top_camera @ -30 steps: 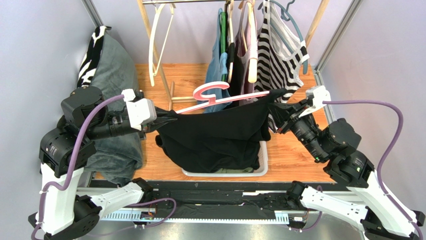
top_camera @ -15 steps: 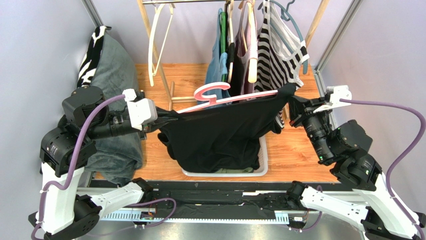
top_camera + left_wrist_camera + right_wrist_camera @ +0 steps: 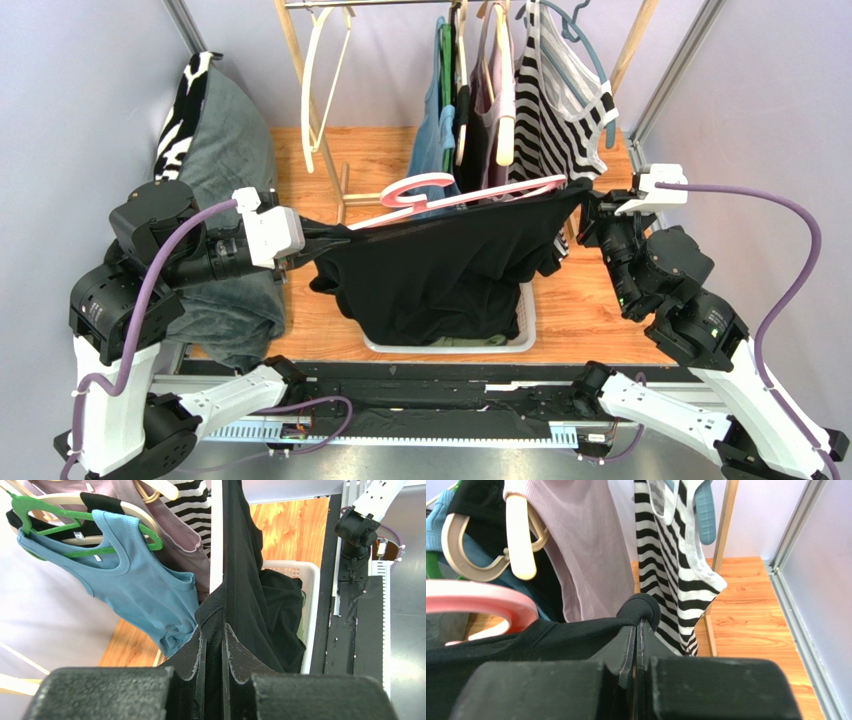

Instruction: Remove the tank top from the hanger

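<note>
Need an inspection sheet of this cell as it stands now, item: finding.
Surface: wooden tabletop, bare to the right of the basket.
Job's things: black tank top stretched between both claws; pink plastic hanger along its top edge.
Clutter: white plastic basket under the top, dark clothes inside; grey padded cushion at left.
Grippers: left claw shut on the top's fabric; right claw shut on the opposite edge.
Cables: purple cables loop off each wrist, apart from the garment.
Surroundings: wooden clothes rail with black-and-white striped top and blue tank top.
</note>
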Controlling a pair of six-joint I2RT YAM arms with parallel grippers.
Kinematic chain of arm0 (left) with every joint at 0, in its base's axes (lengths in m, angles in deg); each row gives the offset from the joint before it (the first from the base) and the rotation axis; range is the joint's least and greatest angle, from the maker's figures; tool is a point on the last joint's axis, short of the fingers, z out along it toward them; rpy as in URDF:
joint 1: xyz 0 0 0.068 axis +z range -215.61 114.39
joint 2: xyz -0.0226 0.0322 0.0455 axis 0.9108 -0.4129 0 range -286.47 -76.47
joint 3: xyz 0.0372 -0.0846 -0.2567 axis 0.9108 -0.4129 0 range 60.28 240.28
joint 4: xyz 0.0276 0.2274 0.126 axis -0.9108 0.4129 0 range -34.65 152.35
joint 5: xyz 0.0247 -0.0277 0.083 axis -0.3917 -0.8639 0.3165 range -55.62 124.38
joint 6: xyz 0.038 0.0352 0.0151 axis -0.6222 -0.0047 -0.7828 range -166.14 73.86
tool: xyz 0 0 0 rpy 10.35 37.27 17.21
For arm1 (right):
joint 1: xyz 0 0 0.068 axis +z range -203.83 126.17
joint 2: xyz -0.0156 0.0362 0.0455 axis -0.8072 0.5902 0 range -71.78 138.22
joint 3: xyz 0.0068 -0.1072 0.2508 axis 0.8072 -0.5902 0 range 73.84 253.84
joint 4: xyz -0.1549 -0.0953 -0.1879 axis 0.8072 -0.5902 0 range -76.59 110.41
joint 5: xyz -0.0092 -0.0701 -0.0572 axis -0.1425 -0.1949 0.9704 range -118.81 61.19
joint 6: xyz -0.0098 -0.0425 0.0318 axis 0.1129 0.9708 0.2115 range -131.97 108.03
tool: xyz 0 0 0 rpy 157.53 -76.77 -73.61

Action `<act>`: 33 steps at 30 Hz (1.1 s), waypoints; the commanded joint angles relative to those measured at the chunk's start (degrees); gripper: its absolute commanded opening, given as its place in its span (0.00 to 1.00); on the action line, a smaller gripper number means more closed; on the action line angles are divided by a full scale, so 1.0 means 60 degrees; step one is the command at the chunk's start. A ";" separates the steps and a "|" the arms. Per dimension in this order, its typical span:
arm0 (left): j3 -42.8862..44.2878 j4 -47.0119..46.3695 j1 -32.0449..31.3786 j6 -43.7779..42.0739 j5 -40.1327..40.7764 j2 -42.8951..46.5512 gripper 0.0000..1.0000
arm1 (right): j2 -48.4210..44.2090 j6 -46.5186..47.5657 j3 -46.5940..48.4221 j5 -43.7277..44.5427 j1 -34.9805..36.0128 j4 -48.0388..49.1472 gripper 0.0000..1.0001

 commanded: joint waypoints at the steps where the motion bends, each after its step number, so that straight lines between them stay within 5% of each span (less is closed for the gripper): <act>1: 0.0644 -0.0155 0.0007 -0.0145 -0.0181 0.0338 0.00 | -0.0342 -0.0241 -0.0231 0.0113 -0.0373 -0.0703 0.00; 10: 0.0805 -0.0741 0.0021 0.0280 -0.0400 -0.0539 0.00 | -0.0182 0.0300 -0.0248 -0.5801 -0.0358 -0.1082 0.03; 15: 0.0996 -0.0844 -0.0008 0.0192 -0.0211 -0.0950 0.00 | 0.0097 0.1118 0.0572 -0.6996 -0.0358 -0.2150 0.51; 20: 0.0850 -0.0859 -0.0023 0.0119 -0.0034 -0.1302 0.00 | -0.0093 0.1882 0.1844 -0.7232 -0.0358 -0.3382 0.68; 33: 0.0660 0.0809 -0.0755 -0.1300 -0.0942 -0.1669 0.00 | 0.1004 0.3376 0.4395 -0.8476 -0.0153 -0.3633 0.70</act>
